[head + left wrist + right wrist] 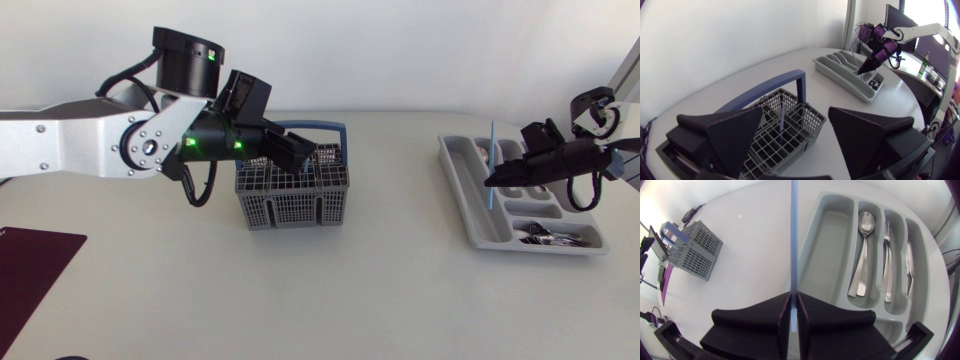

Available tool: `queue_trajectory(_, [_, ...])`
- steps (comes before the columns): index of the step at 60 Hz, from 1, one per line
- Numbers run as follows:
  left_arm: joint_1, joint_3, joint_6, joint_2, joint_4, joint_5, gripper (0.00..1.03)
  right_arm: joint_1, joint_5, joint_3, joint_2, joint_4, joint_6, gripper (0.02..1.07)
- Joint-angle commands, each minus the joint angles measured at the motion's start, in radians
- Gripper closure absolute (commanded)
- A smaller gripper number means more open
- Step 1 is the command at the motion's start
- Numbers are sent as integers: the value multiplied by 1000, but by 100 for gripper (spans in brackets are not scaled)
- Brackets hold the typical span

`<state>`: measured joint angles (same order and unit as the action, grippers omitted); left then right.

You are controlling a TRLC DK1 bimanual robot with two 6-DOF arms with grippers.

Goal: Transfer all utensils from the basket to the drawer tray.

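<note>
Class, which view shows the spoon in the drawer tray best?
The right wrist view: the spoon lies whole and close in the drawer tray. In the head and left wrist views the tray is small; the spoon cannot be made out.

The table (330,290) has a pale, off-white top, smooth and matte; the left wrist view shows its far edge curving round. Several things lie directly on it. A grey slatted basket (285,208) with a blue hoop handle stands upright a little left of the middle, toward the back. A grey drawer tray (462,190) with long compartments lies flat at the right side, set at a slight angle, well apart from the basket. At the near left corner lies a flat dark maroon piece (30,265), probably a mat, cut off by the edge of view.
</note>
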<state>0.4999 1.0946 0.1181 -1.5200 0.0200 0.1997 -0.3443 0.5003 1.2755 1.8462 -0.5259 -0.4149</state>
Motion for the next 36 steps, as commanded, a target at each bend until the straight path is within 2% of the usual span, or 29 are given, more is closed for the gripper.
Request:
queue_trajectory(1, [19,-47,55,-35,29,-25,12,-4,-14,33,67,-3,53,101])
queue_trajectory(19, [85,-111,140,-101,190,-175,12,19,-80,82,193,0,97,100])
queue_trajectory(28, [101,-110,157,-144,262,-243,12,28,-86,74,200,1,97,73])
queue_trajectory(33, [100,-107,164,-170,307,-279,12,30,-86,56,185,6,97,55])
queue_trajectory(36, [101,-110,178,-186,337,-304,12,30,-86,38,169,18,96,48])
